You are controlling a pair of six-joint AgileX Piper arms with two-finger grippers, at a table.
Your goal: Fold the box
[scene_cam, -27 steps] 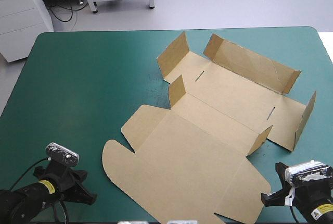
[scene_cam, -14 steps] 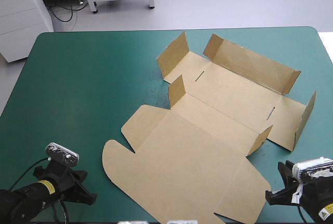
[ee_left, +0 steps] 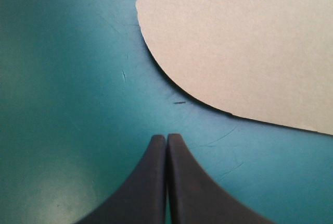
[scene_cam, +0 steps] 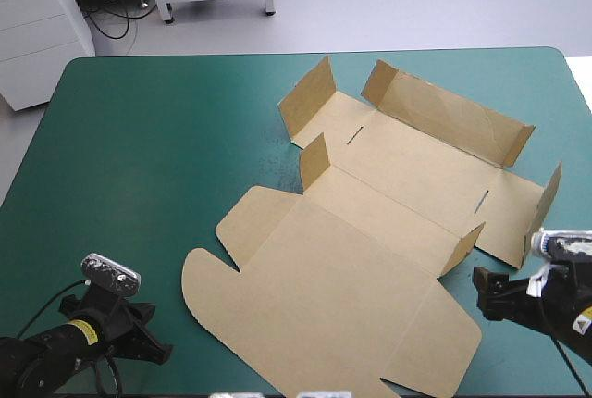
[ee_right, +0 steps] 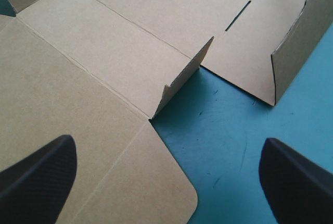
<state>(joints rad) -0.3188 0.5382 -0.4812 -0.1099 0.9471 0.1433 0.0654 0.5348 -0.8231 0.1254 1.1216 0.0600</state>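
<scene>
- Grippers first: your left gripper is clenched on nothing. Its black fin-shaped fingers meet in one point over the teal-green table cover, just short of a rounded near corner of the flat brown cardboard box.
- Your right gripper is spread wide and empty at the box's near right corner. One finger hangs over the board, the other over bare cover.
- The box lies across the middle and right of the table. Its broad lid panel lies flat nearest you, with the base beyond it.
- Just ahead of your right gripper a short upright brown tab stands at the crease. Past it the right side wall is raised but untucked.
- Farthest off, the long far wall leans up, and nothing is locked yet.
- This looks like the early wall-raising step. Your next move probably calls for bringing the right gripper forward onto the tab or side wall. You would need to open the left gripper before it can grasp, or use it to press the lid down.
</scene>
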